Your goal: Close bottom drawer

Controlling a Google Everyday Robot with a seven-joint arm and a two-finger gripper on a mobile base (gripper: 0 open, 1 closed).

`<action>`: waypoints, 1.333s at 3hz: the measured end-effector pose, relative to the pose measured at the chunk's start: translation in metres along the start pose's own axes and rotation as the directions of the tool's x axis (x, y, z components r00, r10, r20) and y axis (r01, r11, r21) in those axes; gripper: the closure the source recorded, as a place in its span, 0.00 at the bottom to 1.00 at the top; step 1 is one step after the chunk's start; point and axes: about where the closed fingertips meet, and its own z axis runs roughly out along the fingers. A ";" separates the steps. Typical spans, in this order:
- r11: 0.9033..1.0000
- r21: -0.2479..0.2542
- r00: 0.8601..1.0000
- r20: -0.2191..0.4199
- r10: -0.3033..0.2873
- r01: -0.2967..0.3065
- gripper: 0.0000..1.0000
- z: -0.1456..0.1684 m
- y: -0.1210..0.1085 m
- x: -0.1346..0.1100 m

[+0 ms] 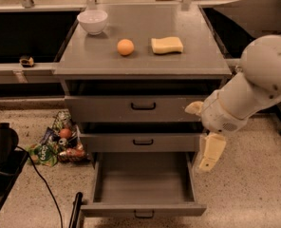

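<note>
Camera view: approach step. Gripper (210, 152), fully open, sits 3 o'clock of open bottom drawer (143, 180); next, push its front toward 12.

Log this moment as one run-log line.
bottom drawer: pulled out, tray bare | gripper: hanging low beside drawer's right side | task: drawer not yet closed

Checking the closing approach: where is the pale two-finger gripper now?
The gripper hangs at the camera view's right, beside the right edge of the pulled-out grey bottom drawer, by the middle drawer's end.
</note>
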 end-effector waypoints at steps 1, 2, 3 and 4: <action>0.997 -0.060 0.999 0.008 -0.052 0.053 0.00 0.066 0.005 0.023; 0.988 -0.127 0.994 0.070 -0.081 0.089 0.00 0.132 0.014 0.047; 0.978 -0.194 0.986 0.159 -0.046 0.077 0.00 0.190 0.025 0.069; 0.978 -0.194 0.986 0.159 -0.046 0.077 0.00 0.190 0.025 0.069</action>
